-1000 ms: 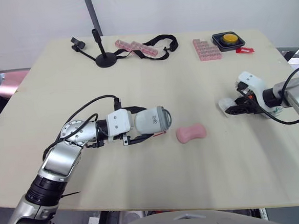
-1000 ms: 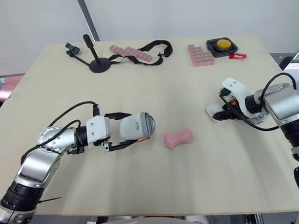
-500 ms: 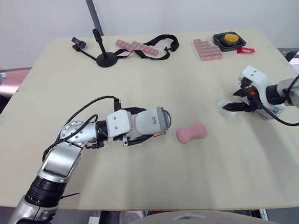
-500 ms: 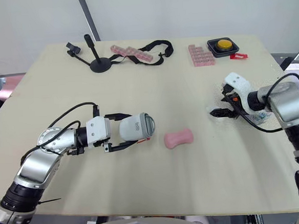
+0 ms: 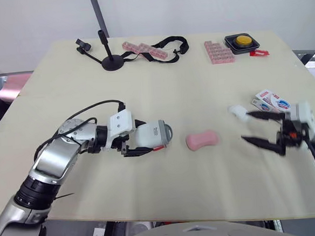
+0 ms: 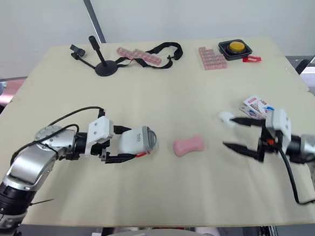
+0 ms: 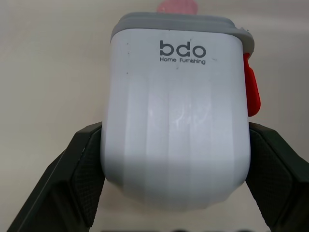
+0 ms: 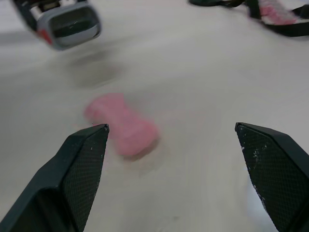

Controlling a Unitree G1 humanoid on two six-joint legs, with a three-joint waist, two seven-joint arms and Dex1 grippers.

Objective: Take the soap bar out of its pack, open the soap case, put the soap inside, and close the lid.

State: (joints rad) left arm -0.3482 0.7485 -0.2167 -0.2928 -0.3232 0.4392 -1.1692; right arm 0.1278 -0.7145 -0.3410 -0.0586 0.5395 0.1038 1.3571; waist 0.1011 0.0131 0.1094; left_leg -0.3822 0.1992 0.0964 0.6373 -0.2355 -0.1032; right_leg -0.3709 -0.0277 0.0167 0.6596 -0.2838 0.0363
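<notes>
Right hand [image 5: 245,126], fingers spread, has quit the printed cardboard soap pack [image 5: 270,100] at right for the unwrapped pink soap bar [image 5: 202,140] mid-frame; left hand [image 5: 144,137] clamps the white plastic soap case [image 7: 176,96].

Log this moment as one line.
left gripper: shut on soap case; right gripper: open, facing soap; soap: unwrapped, on table; pack: on table

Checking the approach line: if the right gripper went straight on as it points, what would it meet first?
Probably the pink soap bar, which lies ahead of the open right gripper; the white soap case is farther on. Whether the gripper would pass above the soap is unclear.
</notes>
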